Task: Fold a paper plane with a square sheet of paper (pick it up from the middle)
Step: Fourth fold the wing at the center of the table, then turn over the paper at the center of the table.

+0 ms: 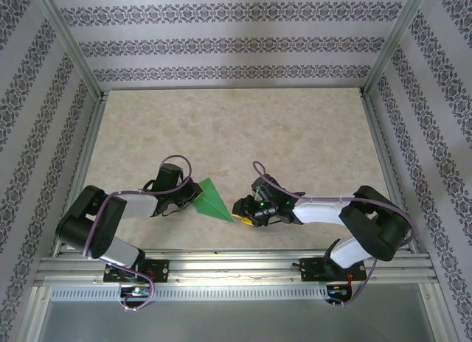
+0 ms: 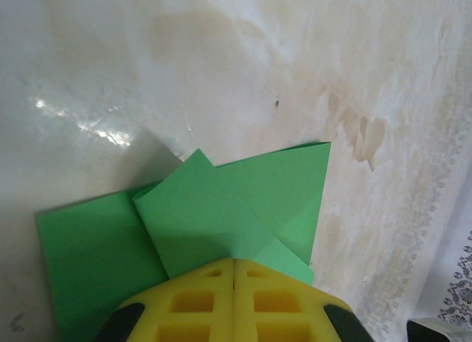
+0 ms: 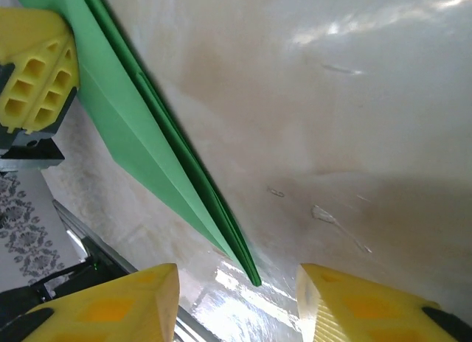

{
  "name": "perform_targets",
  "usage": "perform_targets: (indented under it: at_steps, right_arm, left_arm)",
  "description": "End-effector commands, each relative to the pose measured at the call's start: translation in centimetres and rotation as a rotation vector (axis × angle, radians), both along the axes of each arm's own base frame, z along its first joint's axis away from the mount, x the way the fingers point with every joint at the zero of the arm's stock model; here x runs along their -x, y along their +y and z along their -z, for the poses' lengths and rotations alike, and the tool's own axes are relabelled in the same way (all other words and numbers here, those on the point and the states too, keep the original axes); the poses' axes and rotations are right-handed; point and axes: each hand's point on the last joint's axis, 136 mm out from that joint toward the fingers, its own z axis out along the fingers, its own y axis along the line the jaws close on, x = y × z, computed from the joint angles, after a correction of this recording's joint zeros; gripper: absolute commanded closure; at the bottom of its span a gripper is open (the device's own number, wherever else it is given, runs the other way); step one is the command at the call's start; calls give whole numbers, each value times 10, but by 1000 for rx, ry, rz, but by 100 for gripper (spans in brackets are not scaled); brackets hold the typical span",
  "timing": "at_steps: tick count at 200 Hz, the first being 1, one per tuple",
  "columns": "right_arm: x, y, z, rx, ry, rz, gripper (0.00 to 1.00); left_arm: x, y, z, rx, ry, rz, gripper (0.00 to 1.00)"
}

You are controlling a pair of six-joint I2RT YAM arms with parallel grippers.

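L gripper [image 2: 234, 272] grips paper plane [image 2: 214, 209]; R gripper [image 3: 237, 287] prob. straddles tip.

The desk [image 1: 243, 128] is a glossy, pale beige surface with faint brown stains, and a folded green sheet of paper [image 1: 214, 200] tapering to a point rests near its front edge.

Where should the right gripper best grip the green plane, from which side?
Probably pinch the paper plane by its slim nose, coming end-on from the tip: the left gripper clamps the wide tail, and the tip lies inside the open right gripper.
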Motion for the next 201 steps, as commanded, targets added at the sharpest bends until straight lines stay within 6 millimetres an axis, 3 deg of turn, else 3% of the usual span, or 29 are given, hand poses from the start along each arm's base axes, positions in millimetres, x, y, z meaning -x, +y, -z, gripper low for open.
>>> perform_targets:
  at_steps: [1, 77, 201]
  right_arm:
    - [2, 9, -2, -37, 15, -1, 57]
    - [16, 14, 10, -24, 65, -38, 63]
    - [17, 23, 11, 26, 51, -98, 68]
  left_arm:
    - [14, 13, 24, -50, 100, -31, 95]
    - [10, 13, 22, -51, 104, -42, 95]
    - [10, 14, 24, -40, 119, -71, 96]
